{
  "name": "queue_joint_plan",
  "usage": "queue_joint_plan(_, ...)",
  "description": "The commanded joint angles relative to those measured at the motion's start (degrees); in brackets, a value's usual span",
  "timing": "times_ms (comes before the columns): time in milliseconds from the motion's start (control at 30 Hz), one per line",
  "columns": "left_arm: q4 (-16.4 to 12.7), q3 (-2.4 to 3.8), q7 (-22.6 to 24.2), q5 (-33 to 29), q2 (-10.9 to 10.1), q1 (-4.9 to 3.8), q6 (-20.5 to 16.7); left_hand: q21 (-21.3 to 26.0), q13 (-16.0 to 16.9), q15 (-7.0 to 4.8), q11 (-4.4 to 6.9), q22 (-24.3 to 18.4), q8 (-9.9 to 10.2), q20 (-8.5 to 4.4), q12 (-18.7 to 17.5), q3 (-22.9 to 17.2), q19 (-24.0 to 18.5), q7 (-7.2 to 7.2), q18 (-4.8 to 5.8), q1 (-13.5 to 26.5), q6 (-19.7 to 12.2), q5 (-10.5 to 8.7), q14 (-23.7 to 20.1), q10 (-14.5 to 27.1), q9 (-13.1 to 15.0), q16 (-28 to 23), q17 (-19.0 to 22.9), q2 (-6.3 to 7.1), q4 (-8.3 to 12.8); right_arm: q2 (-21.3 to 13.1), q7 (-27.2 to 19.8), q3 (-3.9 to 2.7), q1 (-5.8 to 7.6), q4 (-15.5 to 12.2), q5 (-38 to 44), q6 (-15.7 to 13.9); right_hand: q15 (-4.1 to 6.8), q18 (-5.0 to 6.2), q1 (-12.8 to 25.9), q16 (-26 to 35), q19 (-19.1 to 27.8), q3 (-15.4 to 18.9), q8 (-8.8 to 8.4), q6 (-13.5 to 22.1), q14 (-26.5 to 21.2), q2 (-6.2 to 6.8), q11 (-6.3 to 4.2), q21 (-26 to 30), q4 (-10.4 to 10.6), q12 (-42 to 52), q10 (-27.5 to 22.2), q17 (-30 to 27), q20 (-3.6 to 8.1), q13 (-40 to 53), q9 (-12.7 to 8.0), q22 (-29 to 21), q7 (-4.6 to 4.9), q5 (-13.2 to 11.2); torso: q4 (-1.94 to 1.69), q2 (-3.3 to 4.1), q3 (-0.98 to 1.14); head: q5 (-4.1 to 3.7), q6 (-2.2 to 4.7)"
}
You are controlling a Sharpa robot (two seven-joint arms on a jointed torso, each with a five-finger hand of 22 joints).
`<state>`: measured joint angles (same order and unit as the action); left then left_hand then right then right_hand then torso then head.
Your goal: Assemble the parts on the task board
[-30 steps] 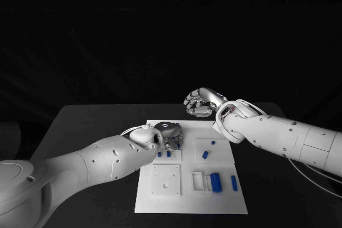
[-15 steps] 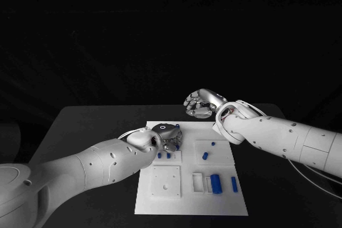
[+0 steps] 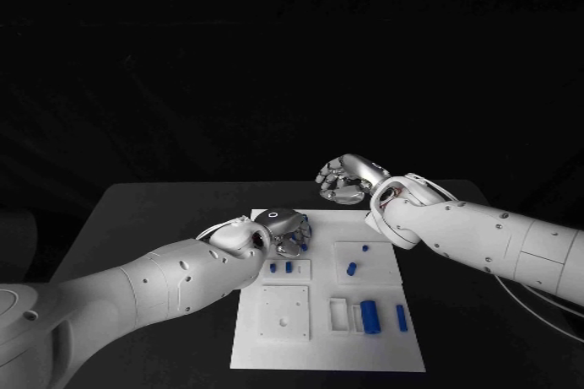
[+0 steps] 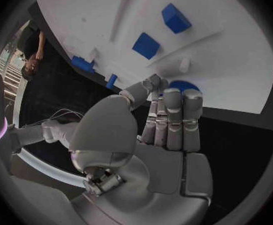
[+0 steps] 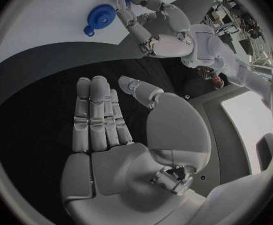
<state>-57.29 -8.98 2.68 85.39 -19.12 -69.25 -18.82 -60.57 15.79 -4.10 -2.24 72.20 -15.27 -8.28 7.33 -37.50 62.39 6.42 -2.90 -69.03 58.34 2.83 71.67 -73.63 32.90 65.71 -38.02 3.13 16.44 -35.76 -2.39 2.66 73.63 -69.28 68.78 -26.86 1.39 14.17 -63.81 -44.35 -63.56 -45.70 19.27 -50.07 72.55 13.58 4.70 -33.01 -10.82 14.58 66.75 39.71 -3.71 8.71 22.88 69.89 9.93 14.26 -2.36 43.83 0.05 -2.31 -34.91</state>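
From the head camera, the left hand hovers low over the task board's 11 o'clock corner, while the right hand hangs off the board's far edge at 12 o'clock, fingers loosely curled on nothing. The left wrist camera shows straight fingers together, tips touching a round blue part, gripping it. The right wrist camera shows that hand's fingers extended, empty, above the black table.
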Motion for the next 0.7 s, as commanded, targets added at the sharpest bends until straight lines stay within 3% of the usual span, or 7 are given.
queue_joint_plan(33,-1.20,0.54,1.23,-2.33,-0.58,-0.04,-1.71,-0.17,-0.10,0.07,-0.21,-0.07,-0.20,-0.41,-0.06,0.25,-0.01,-0.05,-7.11,0.41,0.41,0.17,0.50,-0.02,0.05,0.27,0.10,0.25,-0.10,-0.14,-0.39,-0.03,0.01,-0.03,0.10,0.78,0.30,0.83,0.49,0.34,0.03,0.33,0.09,0.06,0.22,-0.18,0.01,-0.35,-0.08,-0.26,0.29,0.08,0.37,0.07,0.03,0.09,0.23,0.24,-0.10,0.00,0.02,0.12,0.09)
queue_joint_plan(100,-1.91,1.41,1.15,-3.38,-1.04,-0.04,-1.28,-0.14,-0.12,0.08,-0.22,-0.08,-0.17,-0.43,-0.10,0.24,-0.02,-0.04,-7.10,0.45,0.39,0.16,0.48,0.01,0.03,0.24,0.13,0.25,-0.12,-0.20,-0.38,-0.03,0.01,-0.03,0.10,0.83,0.30,0.83,0.49,0.34,0.03,0.34,0.10,0.06,0.21,-0.17,0.01,-0.35,-0.10,-0.28,0.29,0.09,0.37,0.08,0.03,0.10,0.23,0.26,-0.16,-0.02,0.01,0.22,0.11)
queue_joint_plan(267,-4.14,2.21,0.94,-5.21,-3.07,-0.12,0.34,-0.12,-0.13,0.10,-0.24,-0.08,-0.16,-0.45,-0.15,0.25,-0.03,-0.03,-7.07,0.54,0.39,0.15,0.48,0.00,0.01,0.23,0.17,0.23,-0.18,-0.46,-0.35,-0.03,0.01,-0.03,0.09,0.97,0.30,0.83,0.47,0.35,0.04,0.36,0.10,0.07,0.21,-0.18,0.01,-0.34,-0.13,-0.31,0.30,0.10,0.38,0.09,0.03,0.10,0.22,0.28,-0.19,-0.05,0.02,0.34,0.18)
queue_joint_plan(433,-5.60,2.35,0.46,-5.44,-4.88,-0.23,1.78,-0.10,-0.15,0.12,-0.26,-0.09,-0.13,-0.47,-0.21,0.29,-0.05,-0.01,-7.04,0.66,0.36,0.15,0.47,0.02,-0.02,0.21,0.21,0.25,-0.21,-0.79,-0.33,-0.03,0.01,0.03,0.09,0.98,0.30,0.83,0.46,0.36,0.05,0.38,0.10,0.07,0.20,-0.16,0.01,-0.34,-0.15,-0.33,0.30,0.12,0.38,0.11,0.04,0.11,0.22,0.28,-0.20,-0.10,0.07,0.59,0.22)
queue_joint_plan(700,-5.71,2.28,0.05,-5.45,-7.16,-0.24,3.01,0.00,-0.19,0.12,-0.26,-0.11,-0.08,-0.55,-0.34,0.12,-0.15,-0.02,-6.97,0.65,0.36,0.27,0.45,-0.03,-0.09,0.20,0.32,-0.03,-0.18,-1.05,-0.24,-0.03,0.02,0.16,-0.47,1.13,0.30,0.83,0.45,0.38,0.06,0.40,0.10,0.07,0.19,-0.16,0.01,-0.33,-0.18,-0.37,0.31,0.15,0.38,0.13,0.04,0.12,0.22,0.29,-0.09,-0.05,-0.07,0.74,0.25)
